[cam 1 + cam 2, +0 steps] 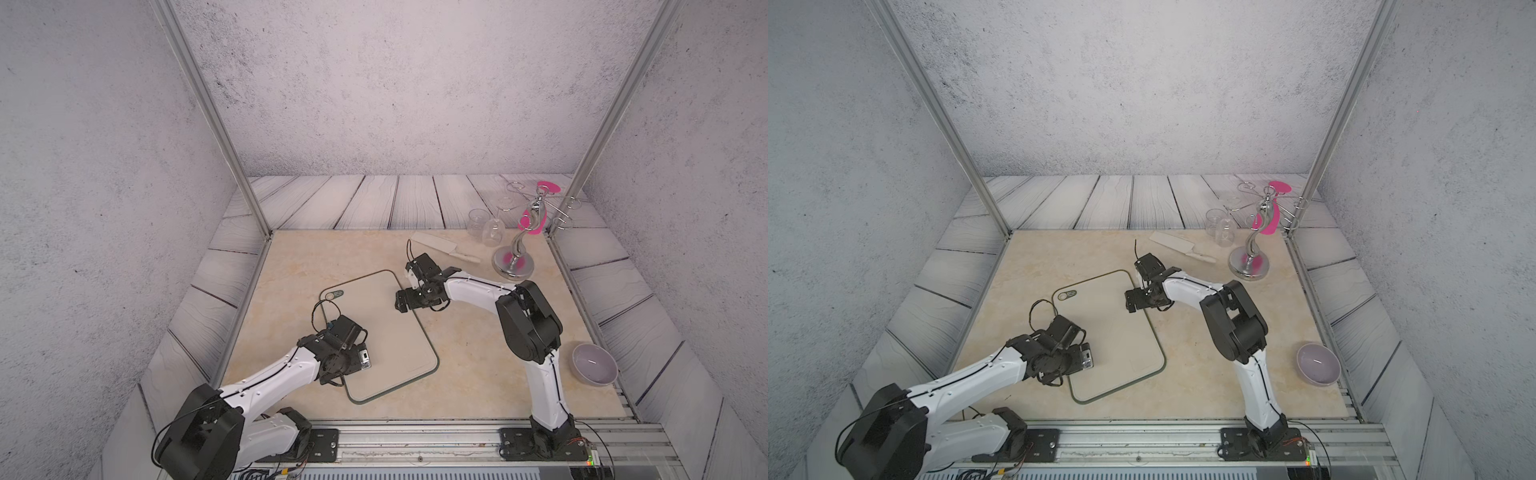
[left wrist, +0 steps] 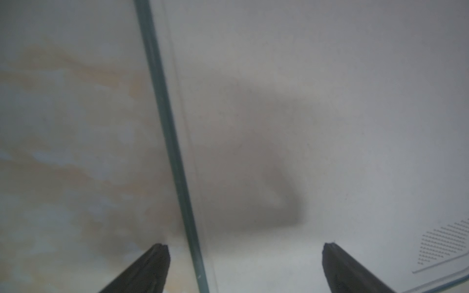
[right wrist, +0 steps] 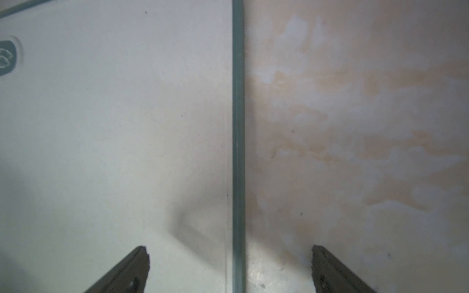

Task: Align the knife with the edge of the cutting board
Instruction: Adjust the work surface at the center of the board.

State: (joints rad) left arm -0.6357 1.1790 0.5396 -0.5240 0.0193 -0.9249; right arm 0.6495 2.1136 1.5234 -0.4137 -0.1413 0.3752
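Left pincer spread wide, straddling the cutting board's left rim. The board sits mid-tabletop. Right pincer also spread, straddling the right rim. Knife lies far right, off the board, near the chrome glass stand.

Here we are in a lab mock-up of a kitchen: aluminium frame posts hold printed concrete-look wall panels. A left arm and a right arm are bolted to a metal rail. The marble-look counter carries a cutting board, a bowl and a chrome glass rack.
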